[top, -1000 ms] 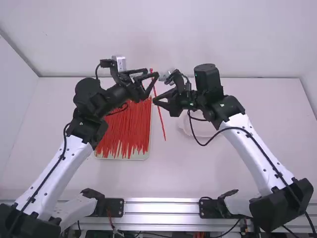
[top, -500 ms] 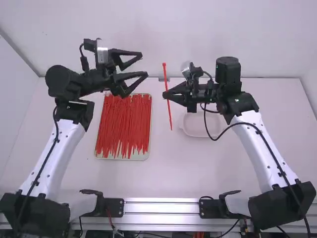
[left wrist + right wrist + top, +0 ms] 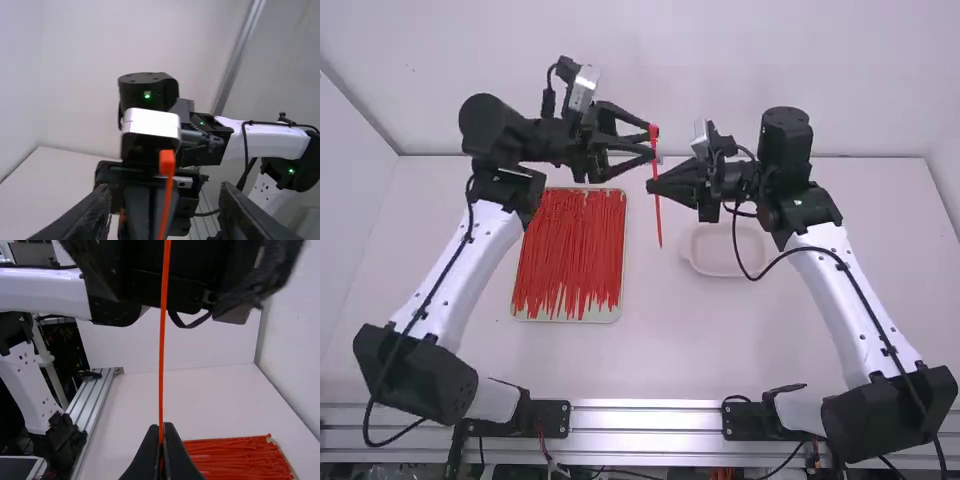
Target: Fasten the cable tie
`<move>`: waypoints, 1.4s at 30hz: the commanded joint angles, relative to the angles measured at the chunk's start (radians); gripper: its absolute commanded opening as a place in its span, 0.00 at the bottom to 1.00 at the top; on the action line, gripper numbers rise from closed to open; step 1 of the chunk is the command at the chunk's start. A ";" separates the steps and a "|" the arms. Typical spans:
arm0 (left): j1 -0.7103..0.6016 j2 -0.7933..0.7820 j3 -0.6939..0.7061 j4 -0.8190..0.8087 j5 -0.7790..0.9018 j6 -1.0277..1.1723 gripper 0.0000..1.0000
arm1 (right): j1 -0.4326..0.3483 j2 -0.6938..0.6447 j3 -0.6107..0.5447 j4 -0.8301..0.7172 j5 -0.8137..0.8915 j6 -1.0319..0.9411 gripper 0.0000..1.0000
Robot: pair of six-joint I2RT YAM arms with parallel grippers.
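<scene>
the white table (image 3: 720, 330) bears a tray (image 3: 570, 319) of red cable ties (image 3: 570, 255) beside a white dish (image 3: 695, 262).

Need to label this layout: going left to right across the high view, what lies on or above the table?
tray of red cable ties → single cable tie, held upright → white dish

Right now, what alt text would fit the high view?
The right gripper pinches a single red cable tie roughly upright above the white table, while the open left gripper brackets the tie's top end. A tray of loose red ties lies under the left arm, a white dish under the right.
</scene>
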 commanded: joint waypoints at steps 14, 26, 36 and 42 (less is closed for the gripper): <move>-0.022 -0.009 0.025 -0.016 -0.056 0.021 0.02 | 0.001 0.011 0.023 0.003 -0.031 0.027 0.00; 0.060 -0.009 0.027 -0.065 -0.154 0.013 0.02 | 0.000 0.011 0.023 0.045 -0.035 0.027 0.99; 0.114 -0.007 0.042 -0.104 -0.207 -0.014 0.02 | -0.046 0.011 0.023 0.031 0.108 0.027 0.99; 0.125 0.033 0.188 -0.341 -0.231 0.087 0.02 | -0.039 0.011 0.023 0.154 0.092 0.001 0.99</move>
